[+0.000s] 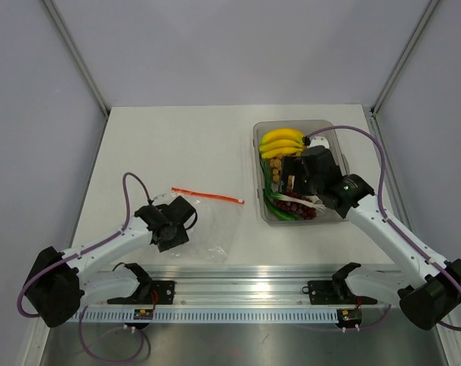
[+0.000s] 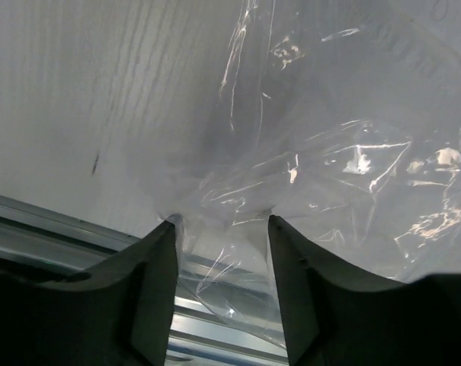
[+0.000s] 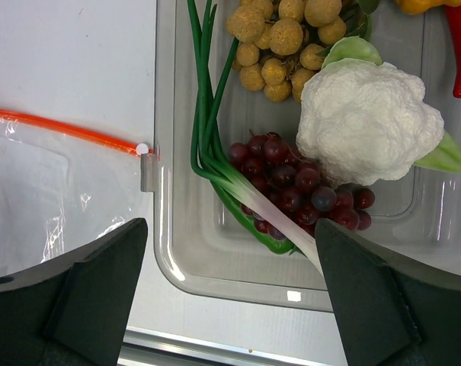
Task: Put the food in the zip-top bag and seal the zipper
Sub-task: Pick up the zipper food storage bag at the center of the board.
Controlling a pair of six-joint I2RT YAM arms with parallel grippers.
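The empty zip-top bag (image 1: pixel 207 223) lies on the desk (image 1: pixel 177 145); the food (image 1: pixel 282 142) sits in the tub (image 3: pixel 169 259) beside it. The left tool (image 2: pixel 222 221) is spread around the bag's edge, the right tool (image 3: pixel 230 226) spread wide above the grapes (image 3: pixel 291 187). The thin film may slip out when pinched.

Left arm (image 1: pixel 100 248) stretched low, forearm angled inward. Left gripper (image 2: pixel 221 221) tilted down close to surface, jaws partly apart, dark fingers (image 2: pixel 150 290) flanking gap. Right arm (image 1: pixel 390 232) extended forward and inward, wrist bent down. Right gripper (image 3: pixel 230 223) angled downward, jaws spread wide.
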